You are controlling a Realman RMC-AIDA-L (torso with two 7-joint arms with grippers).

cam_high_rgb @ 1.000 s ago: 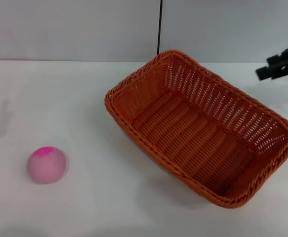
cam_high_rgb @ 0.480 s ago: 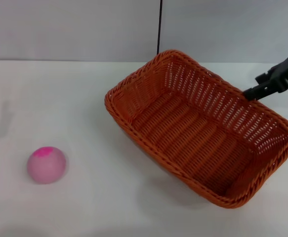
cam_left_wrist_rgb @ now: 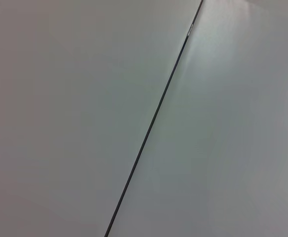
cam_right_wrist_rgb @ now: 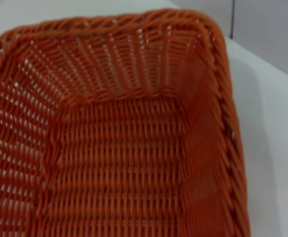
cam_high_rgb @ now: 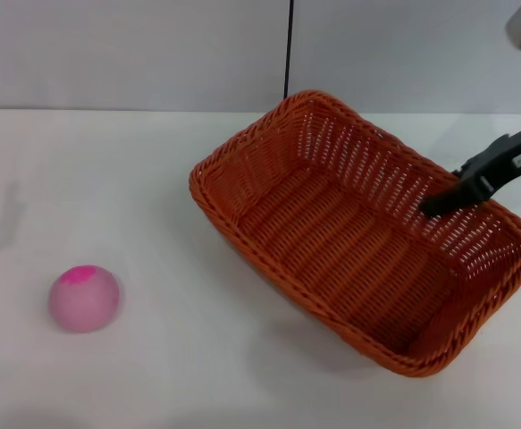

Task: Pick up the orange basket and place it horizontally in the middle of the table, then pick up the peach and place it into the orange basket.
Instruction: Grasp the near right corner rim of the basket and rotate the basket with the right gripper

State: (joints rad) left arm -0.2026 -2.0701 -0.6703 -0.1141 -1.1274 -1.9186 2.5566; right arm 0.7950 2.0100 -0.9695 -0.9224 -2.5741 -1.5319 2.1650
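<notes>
The orange basket is found right of centre, long axis diagonal. The right gripper is positioned over its far-right rim; jaw state cannot be told.

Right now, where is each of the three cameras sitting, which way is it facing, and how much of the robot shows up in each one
Head view: high on the robot, looking forward and down at the table, the peach at left and the orange basket at right; the right gripper reaches over the basket's far right rim.
Left wrist view: faces a plain grey wall with a dark seam; no part of the robot shows.
Right wrist view: looks down into the orange basket; none of that arm's own fingers show.
Shared: head and right wrist views both show the basket and table.
</notes>
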